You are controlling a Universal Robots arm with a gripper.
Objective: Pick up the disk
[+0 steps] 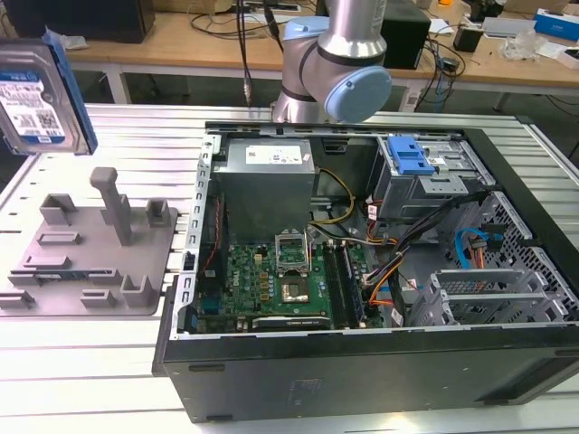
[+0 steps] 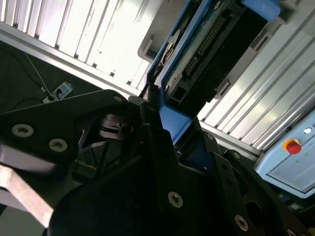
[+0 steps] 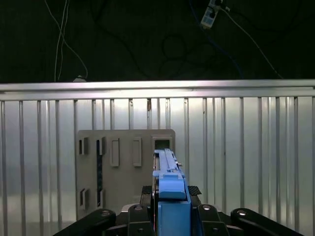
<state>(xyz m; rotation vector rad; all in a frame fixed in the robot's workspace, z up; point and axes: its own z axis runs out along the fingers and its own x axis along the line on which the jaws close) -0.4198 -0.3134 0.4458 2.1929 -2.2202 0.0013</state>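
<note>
The black two-fingered gripper (image 2: 165,130) is clamped on the disk (image 2: 206,54), a flat silver-metal hard drive with blue plastic side rails; in the second wrist view its dark fingers (image 2: 150,125) close on one blue-railed end, and in the first wrist view the drive stands edge-on between them, rail uppermost. In the exterior view the disk (image 1: 38,90) hangs in the air at that view's upper left, label side showing, clear of the grey plastic fixture with upright posts (image 1: 90,249) that lies below it on the ribbed aluminium table (image 1: 72,362). The pick looks essentially made, so doing this step well now means keeping the grip firm and the drive level: held by one end, it could pivot or slip, I judge, if swung fast. The tall post of the fixture is the nearest thing to snag. The open black computer case (image 1: 362,271) lies well apart, toward the exterior view's right.
</note>
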